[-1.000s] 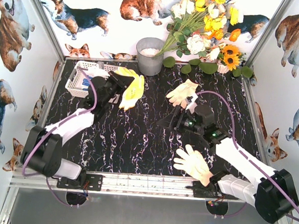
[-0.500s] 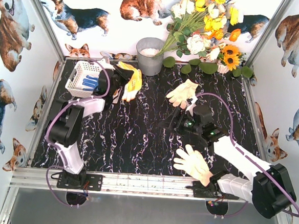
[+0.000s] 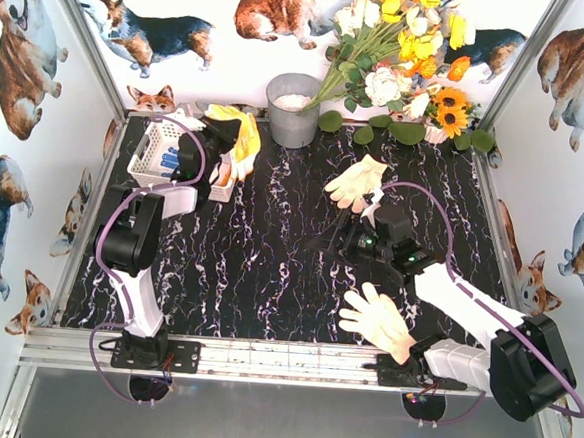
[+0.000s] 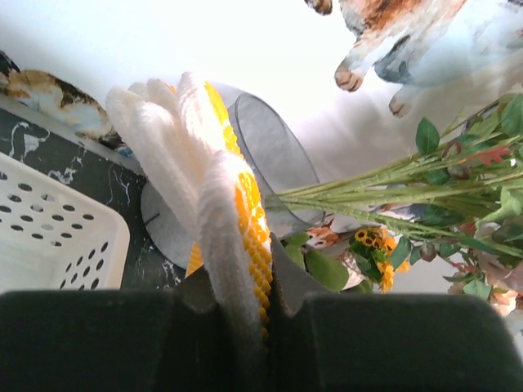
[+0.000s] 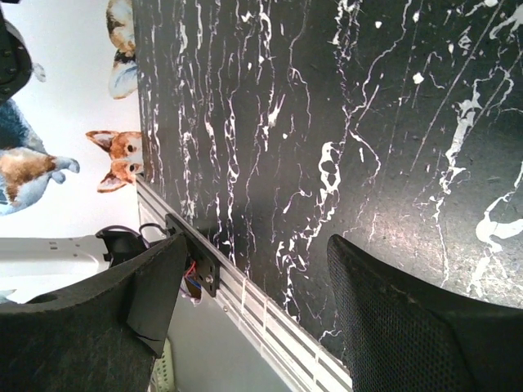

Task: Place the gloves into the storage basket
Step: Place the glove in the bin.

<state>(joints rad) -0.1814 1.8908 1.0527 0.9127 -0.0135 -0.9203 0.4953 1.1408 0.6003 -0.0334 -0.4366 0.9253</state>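
Yellow-and-white knit glove [image 4: 222, 233] clamped tight in left jaws | held aloft at right rim of white perforated plastic basket [image 3: 143, 169], not inside | likely best: carry left over the well before releasing, else it drapes the rim | right jaws wide, empty, above black marbled bench [image 3: 269, 258]

We see a black marbled desk [image 3: 269, 268]. A white basket [image 3: 148, 159] and a grey bucket [image 3: 292, 114] stand along its far edge. One pale glove [image 3: 356, 182] lies mid-desk, another glove [image 3: 377, 321] near the front.
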